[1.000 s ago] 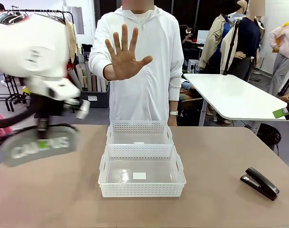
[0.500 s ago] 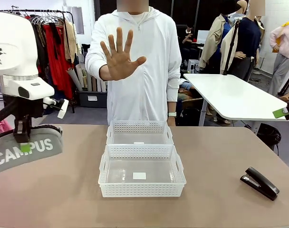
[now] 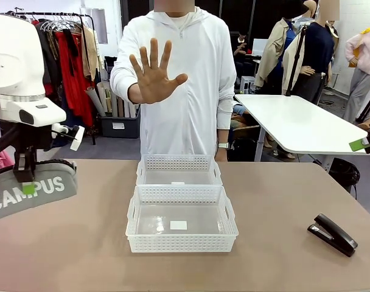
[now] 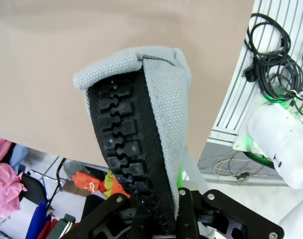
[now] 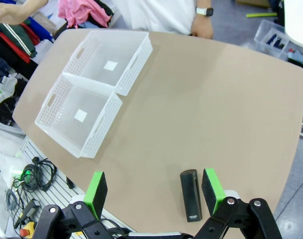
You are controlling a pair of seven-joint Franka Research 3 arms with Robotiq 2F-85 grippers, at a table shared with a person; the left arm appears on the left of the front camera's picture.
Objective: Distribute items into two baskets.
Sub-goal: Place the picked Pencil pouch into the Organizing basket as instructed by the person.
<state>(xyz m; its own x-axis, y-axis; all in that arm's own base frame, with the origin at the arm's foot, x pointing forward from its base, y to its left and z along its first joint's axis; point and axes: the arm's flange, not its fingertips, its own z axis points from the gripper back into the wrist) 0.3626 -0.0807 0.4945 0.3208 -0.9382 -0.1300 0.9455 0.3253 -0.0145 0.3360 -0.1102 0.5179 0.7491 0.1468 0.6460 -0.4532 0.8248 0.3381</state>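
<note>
One pouch (image 3: pixel 51 184) pinched in left tool (image 3: pixel 28 187).

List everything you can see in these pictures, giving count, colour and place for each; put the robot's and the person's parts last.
Perforated rectangular plastic baskets: two, white, mid-table, touching, one behind the other, no items inside.
Soft fabric zip pouch lettered "CAMPUS": one, grey with black zip, held above the table's left edge.
Desk stapler: one, black, lying on the table's right side.
Flat-topped table: one, light brown, under everything.
Left pincer: one, black with green pads, shut on the pouch.
Right pincer: one, black with green pads, open, above the stapler.
Person's raised hand: one, palm open toward the robot, beyond the baskets.
</note>
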